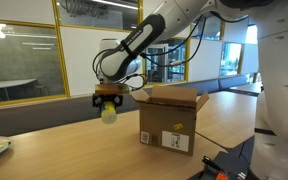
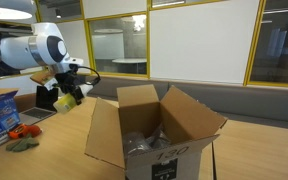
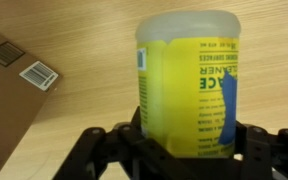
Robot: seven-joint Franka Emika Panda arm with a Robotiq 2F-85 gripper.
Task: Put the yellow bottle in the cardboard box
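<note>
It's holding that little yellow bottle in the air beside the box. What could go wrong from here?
1. The small pale yellow plastic bottle, gripped by the pincer, seems to hang lower than the raised flaps of the brown cardboard box; moved straight sideways, it might knock a flap.
2. The bottle looks round and smooth in the wrist view, so it could slip before reaching the box.

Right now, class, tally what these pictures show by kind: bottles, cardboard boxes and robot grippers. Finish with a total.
yellow bottle: 1
cardboard box: 1
gripper: 1
Total: 3
</note>
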